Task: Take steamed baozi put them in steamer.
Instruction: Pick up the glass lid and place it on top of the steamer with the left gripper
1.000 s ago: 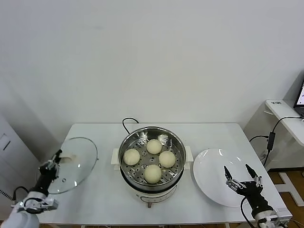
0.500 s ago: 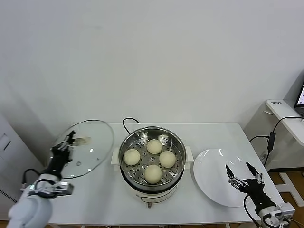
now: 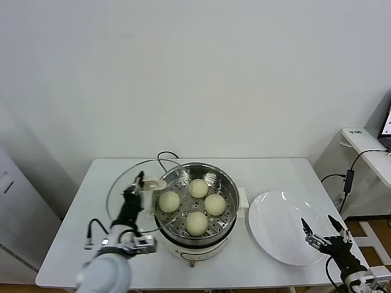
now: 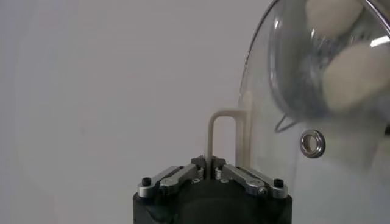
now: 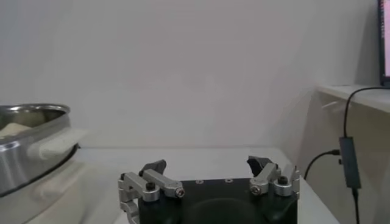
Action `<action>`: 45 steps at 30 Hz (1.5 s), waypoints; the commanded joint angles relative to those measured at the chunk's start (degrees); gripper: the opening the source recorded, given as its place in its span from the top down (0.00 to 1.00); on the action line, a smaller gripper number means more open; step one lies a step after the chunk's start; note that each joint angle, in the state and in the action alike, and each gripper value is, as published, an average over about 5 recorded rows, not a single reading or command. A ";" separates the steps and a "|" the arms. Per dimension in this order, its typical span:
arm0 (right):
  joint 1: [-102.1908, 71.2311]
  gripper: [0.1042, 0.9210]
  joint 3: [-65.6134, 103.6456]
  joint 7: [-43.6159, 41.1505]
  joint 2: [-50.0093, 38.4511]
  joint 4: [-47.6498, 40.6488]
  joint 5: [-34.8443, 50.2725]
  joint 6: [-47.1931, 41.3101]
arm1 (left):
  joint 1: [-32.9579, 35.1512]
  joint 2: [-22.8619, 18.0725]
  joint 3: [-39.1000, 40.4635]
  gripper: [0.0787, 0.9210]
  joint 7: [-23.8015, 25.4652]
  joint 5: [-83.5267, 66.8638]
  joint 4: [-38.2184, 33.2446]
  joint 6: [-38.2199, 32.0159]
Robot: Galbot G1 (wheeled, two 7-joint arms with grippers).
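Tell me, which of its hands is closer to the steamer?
Left. The left gripper holds the glass lid right beside the steamer; the right gripper hovers at the right edge of the white plate.

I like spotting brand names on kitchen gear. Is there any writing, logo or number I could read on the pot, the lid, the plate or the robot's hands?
None can be read.
The steamer, glass lid, white plate, left gripper and right gripper show no legible marking.
The laptop screen at the right edge is too small to read.
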 commanded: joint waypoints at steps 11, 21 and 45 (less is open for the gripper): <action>-1.12 0.12 1.05 -0.20 0.74 -0.07 -0.89 -0.26 | -8.60 -13.32 18.96 0.95 7.27 17.93 5.66 9.64; -1.80 0.12 1.51 -0.37 1.06 0.02 -0.86 -0.12 | -9.07 -15.74 20.37 0.95 7.40 19.76 8.36 9.41; -2.51 0.12 1.24 -0.98 1.47 -0.12 -0.86 0.47 | -8.84 -16.27 18.19 0.95 5.95 24.45 13.22 7.70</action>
